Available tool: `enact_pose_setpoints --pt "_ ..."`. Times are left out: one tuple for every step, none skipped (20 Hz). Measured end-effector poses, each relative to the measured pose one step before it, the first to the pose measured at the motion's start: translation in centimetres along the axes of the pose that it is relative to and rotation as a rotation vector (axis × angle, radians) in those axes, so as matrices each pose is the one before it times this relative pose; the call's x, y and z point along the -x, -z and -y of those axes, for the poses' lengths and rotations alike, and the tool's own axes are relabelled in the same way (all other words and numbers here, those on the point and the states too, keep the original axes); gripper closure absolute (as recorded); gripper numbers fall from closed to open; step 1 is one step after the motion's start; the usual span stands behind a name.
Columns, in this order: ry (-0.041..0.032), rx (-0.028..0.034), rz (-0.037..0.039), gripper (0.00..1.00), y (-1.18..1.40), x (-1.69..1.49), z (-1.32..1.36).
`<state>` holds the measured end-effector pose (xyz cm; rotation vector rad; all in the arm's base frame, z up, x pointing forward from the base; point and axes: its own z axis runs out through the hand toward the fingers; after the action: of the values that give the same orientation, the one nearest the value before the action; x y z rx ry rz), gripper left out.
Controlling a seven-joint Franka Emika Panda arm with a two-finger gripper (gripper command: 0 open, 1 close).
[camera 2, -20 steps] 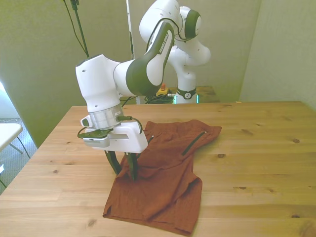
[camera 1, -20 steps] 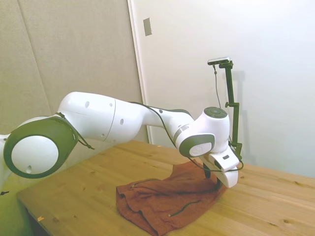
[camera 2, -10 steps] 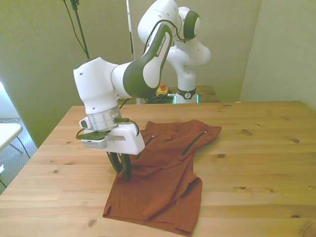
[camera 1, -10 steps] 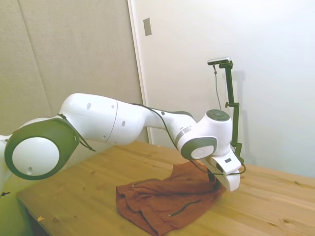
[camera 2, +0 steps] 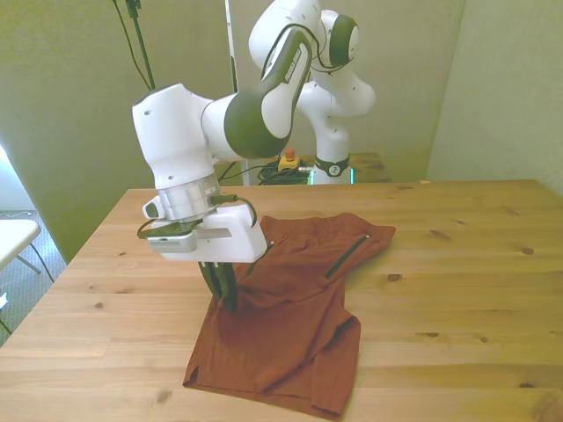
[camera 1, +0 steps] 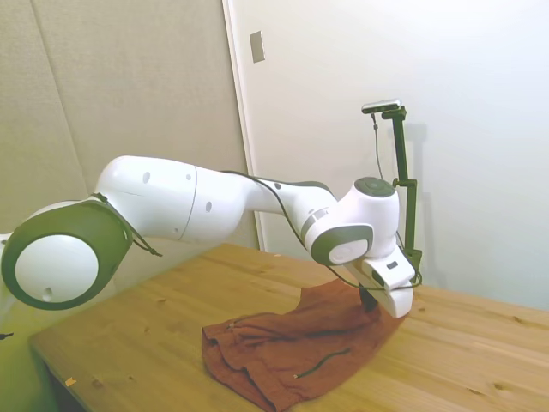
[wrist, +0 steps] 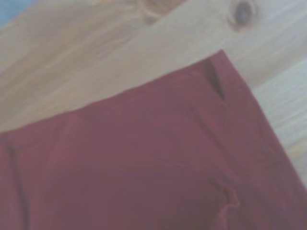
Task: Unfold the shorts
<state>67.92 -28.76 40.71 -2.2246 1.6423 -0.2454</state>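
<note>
Front view, gripper [camera 2: 225, 297] pinched shut on a raised fold of the shorts [camera 2: 295, 316], wooden table [camera 2: 457, 264], arm lettering too blurred to read.

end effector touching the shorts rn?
Touching. Front view: the end effector has its fingers pinched together on the shorts, and the cloth peaks at the tips.

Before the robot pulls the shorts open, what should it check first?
1. Gripper closed on the shorts: ok, fingers pinched together at the edge on the front view's left.
2. Fabric lifted at the pinch: ok, a small peak shows there.
3. Shorts still folded: ok, layers overlap.
4. Bare table to spread onto: ok.
5. How many layers are pinched: cannot tell.
</note>
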Motion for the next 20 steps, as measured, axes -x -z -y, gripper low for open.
enact_pose_setpoints --pt "0.02257 -0.01000 -0.00391 1.00 0.651 1.112 1.231" --pt "0.02582 -0.00677 -0.00883 1.00 0.606 1.266 1.541" --pt "0.02193 -0.00541 -0.00765 1.00 0.528 1.340 1.615" --pt "0.01929 -0.00144 -0.00514 1.00 0.483 1.437 1.717" --pt "0.01842 0.00155 -0.00850 1.00 0.439 1.439 1.697" --pt "0.01755 -0.00046 -0.01011 1.00 0.342 1.230 1.435" --pt "0.01414 0.00125 -0.00829 1.00 0.184 1.172 1.264" --pt "0.01488 0.00211 -0.00459 1.00 -0.019 1.186 1.144" --pt "0.01154 0.00254 -0.00210 1.00 -0.107 1.234 1.110" --pt "0.01194 0.00100 0.00631 1.00 -0.222 1.248 1.006" --pt "0.01569 0.00417 0.00547 1.00 -0.293 1.456 1.037" --pt "0.01673 0.00432 0.00570 1.00 -0.400 1.610 1.048" --pt "0.01795 0.00349 0.00690 1.00 -0.405 1.592 0.999" --pt "0.01654 0.00606 0.00191 1.00 -0.365 1.416 0.872" --pt "0.01221 0.00478 -0.00023 1.00 -0.385 1.325 0.805" --pt "0.00970 0.00141 0.00132 1.00 -0.364 1.136 0.665" --pt "0.00830 0.00377 0.00141 1.00 -0.316 0.953 0.520" --pt "0.00489 0.00222 0.00308 1.00 -0.188 0.799 0.449" --pt "0.00723 -0.00089 0.00504 1.00 -0.089 0.825 0.484" --pt "0.00820 0.00035 0.00419 1.00 -0.058 0.861 0.454"
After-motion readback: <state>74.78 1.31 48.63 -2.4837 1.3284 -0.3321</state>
